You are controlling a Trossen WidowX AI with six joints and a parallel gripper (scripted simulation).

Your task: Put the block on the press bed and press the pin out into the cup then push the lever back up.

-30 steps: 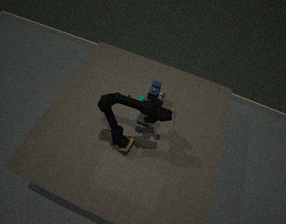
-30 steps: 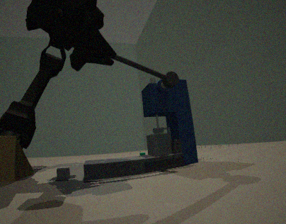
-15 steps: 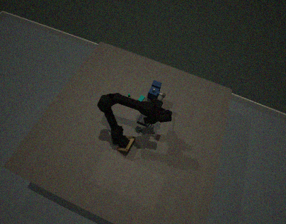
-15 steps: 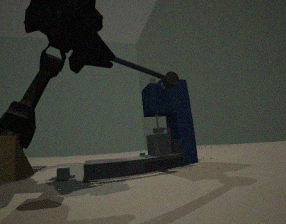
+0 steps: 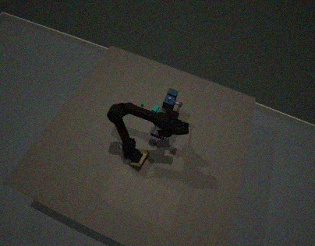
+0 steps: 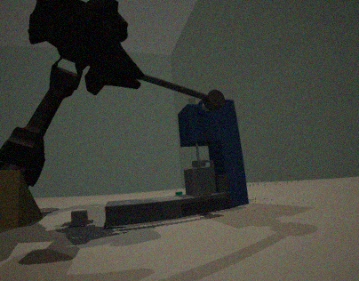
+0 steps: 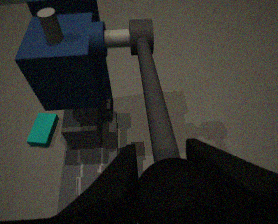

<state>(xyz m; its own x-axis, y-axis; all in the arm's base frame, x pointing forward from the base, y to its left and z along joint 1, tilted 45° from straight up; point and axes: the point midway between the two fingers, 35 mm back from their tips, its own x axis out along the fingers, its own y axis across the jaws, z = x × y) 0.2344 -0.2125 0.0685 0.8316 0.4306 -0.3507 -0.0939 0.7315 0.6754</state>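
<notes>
Dim room with greenish walls around a pale brown tabletop.
In the top view, the tabletop [image 5: 90, 170] [image 6: 303, 247] [image 7: 225, 95] lies turned askew, its corners near two, five, eight and eleven o'clock; a blue-gray floor [image 5: 36, 72] shows at nine and three o'clock, and a dark green expanse at twelve, edged by a thin pale line [image 5: 71, 36]. In the exterior view, a gray-green wall [image 6: 294, 69] fills two o'clock, a paler green wall [image 6: 116, 136] nine o'clock, and a grayish slanted surface [image 6: 152, 12] twelve. The light is weak and grainy, with overlapping soft shadows toward six o'clock.
</notes>
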